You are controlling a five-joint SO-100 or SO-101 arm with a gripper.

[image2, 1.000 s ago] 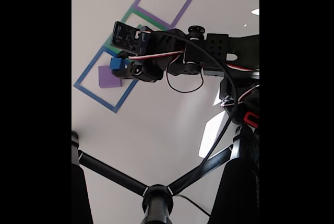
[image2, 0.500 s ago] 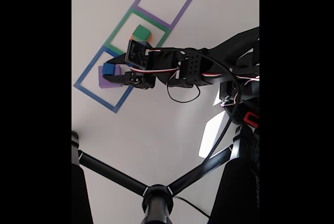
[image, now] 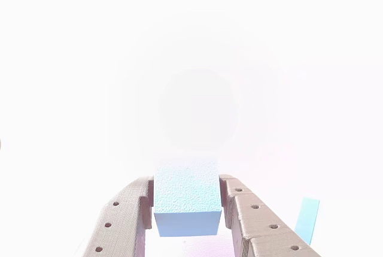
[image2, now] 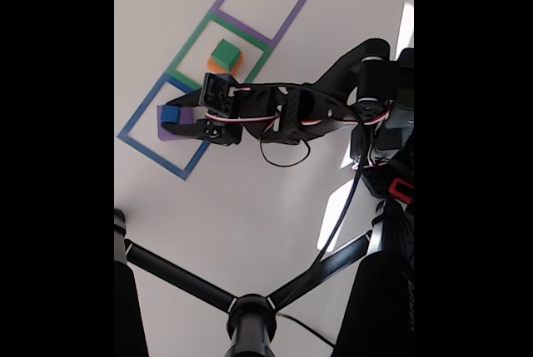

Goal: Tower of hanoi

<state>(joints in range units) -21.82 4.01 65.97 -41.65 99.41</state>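
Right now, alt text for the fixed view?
The end effector grips a blue cube over a purple block inside the blue taped square. A green cube sits on an orange one in the green square.

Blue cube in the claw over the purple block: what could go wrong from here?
1. The blue cube sits toward one edge of the purple block; released off-centre, it may tip or slide off.
2. The claw fingers flank the cube closely, so opening or retreating could drag it.
3. The other view is washed out white, fading the purple block, so alignment is hard to judge there.
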